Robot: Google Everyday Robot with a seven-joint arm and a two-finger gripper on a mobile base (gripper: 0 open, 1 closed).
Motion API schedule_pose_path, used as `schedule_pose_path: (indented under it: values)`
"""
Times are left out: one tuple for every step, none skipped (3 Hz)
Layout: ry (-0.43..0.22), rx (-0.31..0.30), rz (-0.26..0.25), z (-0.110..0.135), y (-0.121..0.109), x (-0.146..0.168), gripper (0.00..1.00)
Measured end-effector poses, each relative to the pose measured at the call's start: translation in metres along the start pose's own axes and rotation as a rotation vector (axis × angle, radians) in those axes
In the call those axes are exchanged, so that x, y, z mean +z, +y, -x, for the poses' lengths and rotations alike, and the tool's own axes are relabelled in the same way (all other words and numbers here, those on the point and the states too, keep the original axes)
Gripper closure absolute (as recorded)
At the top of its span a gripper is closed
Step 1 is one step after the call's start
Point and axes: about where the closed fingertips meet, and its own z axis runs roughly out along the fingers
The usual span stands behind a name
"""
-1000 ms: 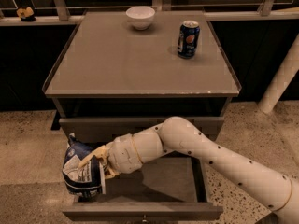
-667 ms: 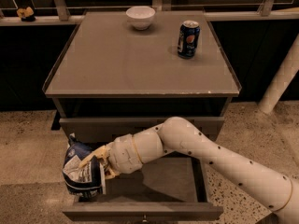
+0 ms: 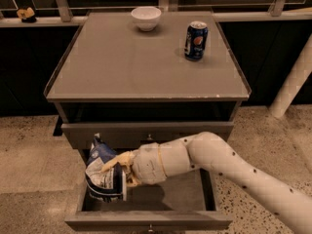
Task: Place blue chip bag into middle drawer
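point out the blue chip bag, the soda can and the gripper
blue chip bag (image 3: 101, 182), camera view, its crinkled lower front
soda can (image 3: 196, 42), camera view, middle of its side
gripper (image 3: 118, 165), camera view, between its fingertips, at the bag over the open middle drawer (image 3: 195, 222)

I count one blue chip bag (image 3: 101, 179) and one gripper (image 3: 116, 172) clamped on it, over the left end of the open middle drawer (image 3: 185, 221). I've got two knobbed drawers in sight: that one, and one closed drawer front (image 3: 195, 129) just above it. There are two things on the tabletop (image 3: 126, 67): one white bowl (image 3: 146, 18) at the far edge and one soda can (image 3: 196, 41) far right. One small yellowish object (image 3: 25, 14) sits on the far-left ledge, and there's one white post (image 3: 292, 82) at the right.
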Motion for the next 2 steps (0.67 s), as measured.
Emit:
schedule_pose_path:
  values:
    - [-0.137,-0.003,0.053,-0.001,-0.013,-0.055,1.00]
    - [-0.260,-0.003,0.092,-0.002,-0.023,-0.109,1.00]
